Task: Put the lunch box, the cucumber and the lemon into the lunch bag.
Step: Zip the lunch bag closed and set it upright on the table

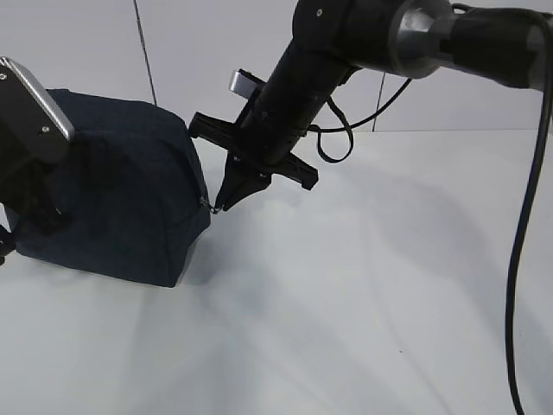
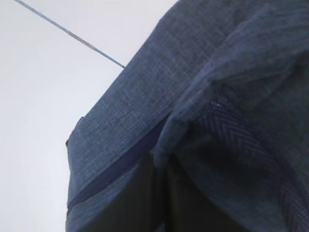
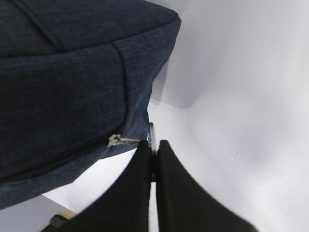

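Note:
The dark navy lunch bag (image 1: 121,190) stands on the white table at the left. My right gripper (image 1: 220,206) reaches down to the bag's lower right corner. In the right wrist view the right gripper (image 3: 153,145) is shut on the metal ring pull (image 3: 151,131), which hangs from the zipper slider (image 3: 115,140). My left gripper (image 1: 36,216) is at the bag's left side. In the left wrist view the left gripper (image 2: 161,166) is shut on a fold of the lunch bag's fabric (image 2: 145,96). The lunch box, the cucumber and the lemon are out of view.
The right arm (image 1: 346,43) slants in from the upper right, and its black cable (image 1: 518,259) hangs down the right edge. The white tabletop (image 1: 363,303) spreads in front of and to the right of the bag. A pale wall stands behind.

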